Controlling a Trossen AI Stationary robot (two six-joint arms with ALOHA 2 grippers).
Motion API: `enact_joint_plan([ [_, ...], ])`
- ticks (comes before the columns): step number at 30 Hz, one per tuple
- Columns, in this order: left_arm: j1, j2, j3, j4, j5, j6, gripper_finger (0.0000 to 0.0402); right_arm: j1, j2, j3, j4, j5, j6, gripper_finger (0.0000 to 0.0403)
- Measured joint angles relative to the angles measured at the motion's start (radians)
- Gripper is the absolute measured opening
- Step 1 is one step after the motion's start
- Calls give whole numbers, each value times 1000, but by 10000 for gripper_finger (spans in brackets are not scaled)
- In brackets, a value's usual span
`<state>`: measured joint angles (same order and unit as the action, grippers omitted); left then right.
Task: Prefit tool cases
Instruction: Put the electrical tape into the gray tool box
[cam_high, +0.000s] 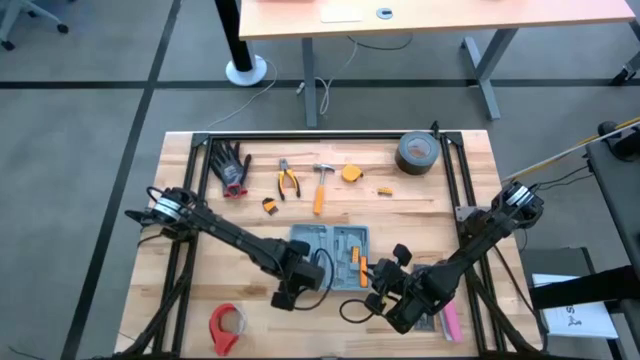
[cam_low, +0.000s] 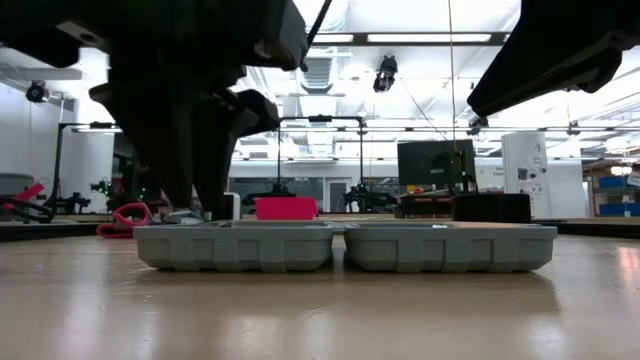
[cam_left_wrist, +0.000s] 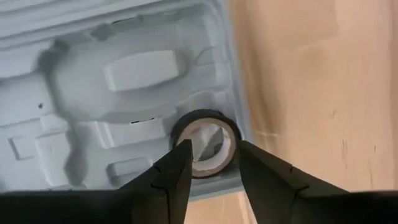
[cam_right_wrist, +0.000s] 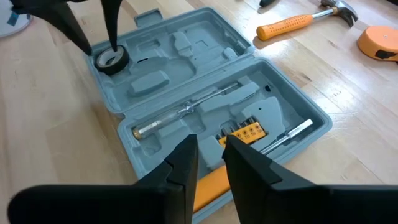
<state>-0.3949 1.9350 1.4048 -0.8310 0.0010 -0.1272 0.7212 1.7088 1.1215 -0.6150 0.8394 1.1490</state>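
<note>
The blue-grey tool case (cam_high: 330, 255) lies open and flat mid-table, both tray halves up. A small black tape roll (cam_left_wrist: 205, 143) lies flat in a corner slot of its left half. My left gripper (cam_left_wrist: 212, 149) points down over that roll, open, one finger at each side of it; whether it touches the roll I cannot tell. The right half holds a screwdriver (cam_right_wrist: 186, 111) and an orange bit holder (cam_right_wrist: 242, 132). My right gripper (cam_right_wrist: 210, 146) slants down over the case's right edge, slightly open above an orange-handled tool (cam_right_wrist: 208, 185). My right gripper has nothing between its two fingers; the tool lies in the case below, and orange (cam_right_wrist: 210, 180) shows in the narrow gap behind the tips. The fingers slant down from the table's right side. Whether they touch anything there cannot be told.
On the far half of the table lie black-and-red gloves (cam_high: 230, 167), pliers (cam_high: 288, 181), a hammer (cam_high: 320, 187), an orange tape measure (cam_high: 351, 173) and a grey duct-tape roll (cam_high: 417, 153). A red tape dispenser (cam_high: 225, 325) sits near left, a pink bar (cam_high: 450, 322) near right.
</note>
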Motion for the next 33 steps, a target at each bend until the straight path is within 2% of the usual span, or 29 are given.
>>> enact_joint_plan([
  [6,-30,0,23,-34,-54,80,181,0,0,0,0,0,0,50],
  [12,-44,0,48,-58,-124,91,210,-2,0,0,0,0,2,54],
  [19,-45,0,87,-89,-123,58,207,-2,0,0,0,-1,3,69],
  [24,-44,0,65,-83,-123,48,199,-2,0,0,1,-2,3,69],
  [33,-37,46,-43,91,-115,46,198,-2,0,0,3,-2,3,49],
])
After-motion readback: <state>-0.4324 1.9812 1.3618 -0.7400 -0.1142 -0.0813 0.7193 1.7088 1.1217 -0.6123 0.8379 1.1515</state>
